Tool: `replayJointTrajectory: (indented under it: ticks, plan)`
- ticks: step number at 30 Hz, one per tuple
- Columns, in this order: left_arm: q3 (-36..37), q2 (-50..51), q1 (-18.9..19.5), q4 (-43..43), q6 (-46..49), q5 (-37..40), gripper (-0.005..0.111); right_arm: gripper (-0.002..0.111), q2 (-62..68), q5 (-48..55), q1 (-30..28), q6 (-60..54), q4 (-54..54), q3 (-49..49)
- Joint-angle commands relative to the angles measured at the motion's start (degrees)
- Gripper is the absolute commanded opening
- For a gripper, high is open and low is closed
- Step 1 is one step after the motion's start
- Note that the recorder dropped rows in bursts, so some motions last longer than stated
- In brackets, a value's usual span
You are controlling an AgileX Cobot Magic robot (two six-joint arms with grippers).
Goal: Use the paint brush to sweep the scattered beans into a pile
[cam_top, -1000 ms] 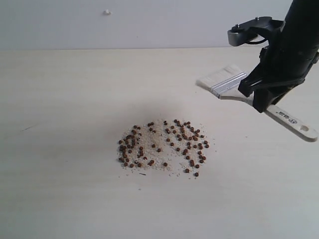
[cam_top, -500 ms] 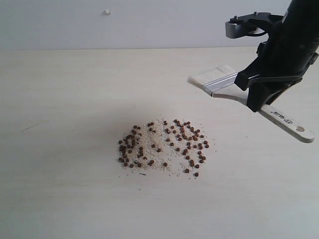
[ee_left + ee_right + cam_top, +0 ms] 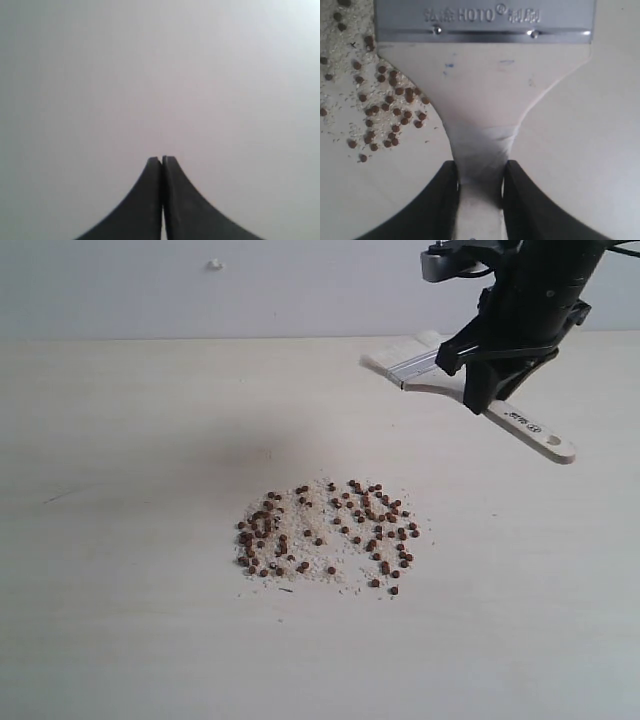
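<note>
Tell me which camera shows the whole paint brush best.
The exterior view: the paint brush shows from bristles to handle hole, held by the right tool. The right wrist view shows only ferrule and handle neck; the left wrist view none.

Your one obstacle on surface: patch of tiny round reddish-brown beans (image 3: 330, 535), frame centre. Pale wooden tabletop (image 3: 120, 640) open for you left, below and lower right of patch. Upper right blocked: black right gripper (image 3: 468, 385) clamping flat wood-handled paint brush (image 3: 415, 360).
</note>
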Motion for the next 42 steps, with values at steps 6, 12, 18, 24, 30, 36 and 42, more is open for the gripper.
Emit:
replayJointTrajectory:
  ticks: [6, 12, 18, 24, 30, 36, 42]
  plan:
    - [-24.74, 48.12, -0.2, 39.01, 3.97, -6.1, 0.013, 0.0, 3.25, -0.41, 0.15, -3.06, 3.13, -3.52]
    - [-39.94, 76.28, -12.31, 33.15, 41.4, -4.53, 0.046, 0.0, 2.87, -0.41, 0.15, -7.79, 14.32, -6.87]
    - [-50.9, 87.54, -20.1, 28.63, 60.8, 5.79, 0.061, 0.0, 2.65, -0.41, 0.15, -7.93, 15.6, -8.07]
    - [-55.53, 92.43, -23.91, 23.98, 74.24, 5.67, 0.062, 0.0, 2.65, -0.41, 0.15, -7.93, 16.42, -8.07]
    - [-58.46, 98.01, -24.44, 23.56, 79.93, 5.67, 0.062, 0.0, 2.65, -0.41, 0.15, -9.52, 19.16, -8.07]
    - [-59.16, 100.17, -24.66, 23.12, 81.95, 4.56, 0.062, 0.0, 2.65, -0.41, 0.15, -9.66, 19.16, -8.07]
    - [-61.65, 101.37, -26.03, 22.23, 81.95, 4.14, 0.062, 0.0, 2.65, -0.41, 0.15, -9.66, 20.03, -8.07]
